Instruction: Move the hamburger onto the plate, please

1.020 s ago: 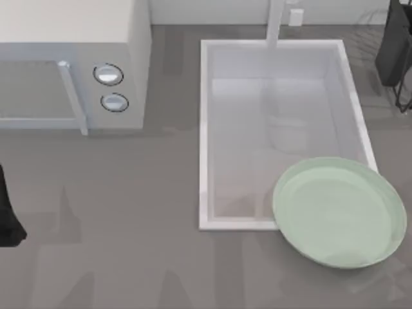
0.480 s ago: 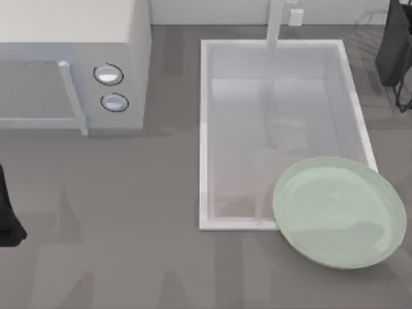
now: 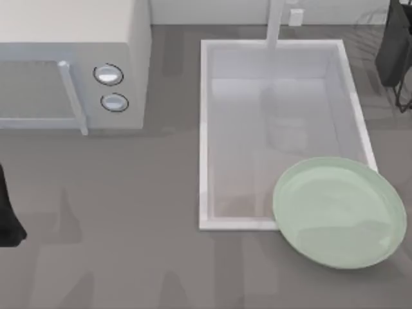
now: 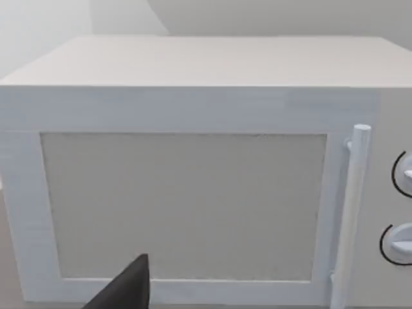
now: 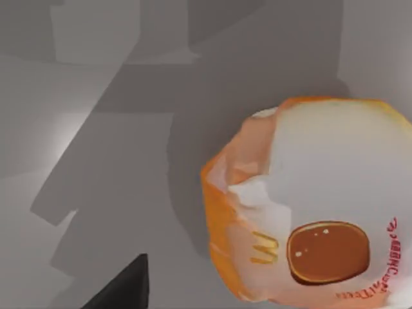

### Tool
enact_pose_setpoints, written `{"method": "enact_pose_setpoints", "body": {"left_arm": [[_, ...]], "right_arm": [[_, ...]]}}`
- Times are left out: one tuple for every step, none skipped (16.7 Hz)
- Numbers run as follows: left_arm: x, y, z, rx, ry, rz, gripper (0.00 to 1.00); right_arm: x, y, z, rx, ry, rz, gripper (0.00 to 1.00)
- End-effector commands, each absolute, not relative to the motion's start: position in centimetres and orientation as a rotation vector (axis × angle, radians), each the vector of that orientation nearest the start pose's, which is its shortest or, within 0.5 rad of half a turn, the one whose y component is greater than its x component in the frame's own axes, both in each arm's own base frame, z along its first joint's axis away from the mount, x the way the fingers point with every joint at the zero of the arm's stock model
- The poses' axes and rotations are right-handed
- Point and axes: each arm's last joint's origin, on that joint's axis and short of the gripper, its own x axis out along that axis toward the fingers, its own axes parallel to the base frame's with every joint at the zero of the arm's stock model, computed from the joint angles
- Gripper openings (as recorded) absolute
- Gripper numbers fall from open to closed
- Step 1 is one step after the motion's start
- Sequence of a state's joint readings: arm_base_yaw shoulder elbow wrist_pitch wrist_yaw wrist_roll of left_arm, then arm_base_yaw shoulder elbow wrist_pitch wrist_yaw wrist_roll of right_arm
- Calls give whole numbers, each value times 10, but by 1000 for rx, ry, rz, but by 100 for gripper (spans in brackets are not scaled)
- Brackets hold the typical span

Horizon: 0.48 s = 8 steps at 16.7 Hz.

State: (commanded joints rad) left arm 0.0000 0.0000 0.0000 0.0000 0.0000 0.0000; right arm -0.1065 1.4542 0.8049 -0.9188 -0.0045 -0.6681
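The hamburger [image 5: 309, 206] is a small orange item with white patches and a red-brown centre. It lies on a grey surface close below my right wrist camera. A dark tip of my right gripper [image 5: 122, 288] shows beside it, apart from it. The plate [image 3: 309, 241] is a large pale green round dish with nothing on it. It sits at the front right of the table, overlapping the sink's front right corner. My right arm [image 3: 394, 45] is out of the top view. My left arm [image 3: 8, 215] rests at the left edge, and its gripper [image 4: 125, 290] faces the microwave door.
A white microwave [image 3: 71, 64] with a bar handle [image 4: 351, 212] and two dials stands at the back left. The white rectangular sink basin [image 3: 205, 129] takes up the middle, with a faucet [image 3: 275, 22] at its back. Grey counter spreads across the front.
A faint shadow that lay on the plate's lower right half a second ago is still there. The plate and the visible part of my left arm stand where they were.
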Motion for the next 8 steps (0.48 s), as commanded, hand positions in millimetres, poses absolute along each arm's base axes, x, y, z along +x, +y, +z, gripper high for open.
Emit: {"method": "enact_pose_setpoints", "body": {"left_arm": [[106,-1,160,0,0,0,100],[106,-1,160,0,0,0,100],[106,-1,160,0,0,0,100],[106,-1,160,0,0,0,100],[106,-1,160,0,0,0,100],[106,-1,160,0,0,0,100],[106,-1,160,0,0,0,100],[106,-1,160,0,0,0,100]], "right_arm": [[227,-23,155,-435,1523,440,100],[228,-24,146,-435,1520,440,100],[229,-24,137,-437,1516,438,100],[229,-24,126,-438,1512,437,100],[229,-24,117,-439,1509,436,100],[229,-24,108,-439,1509,436,100],[228,-24,101,-438,1512,437,100],[226,-24,96,-437,1516,438,100]]}}
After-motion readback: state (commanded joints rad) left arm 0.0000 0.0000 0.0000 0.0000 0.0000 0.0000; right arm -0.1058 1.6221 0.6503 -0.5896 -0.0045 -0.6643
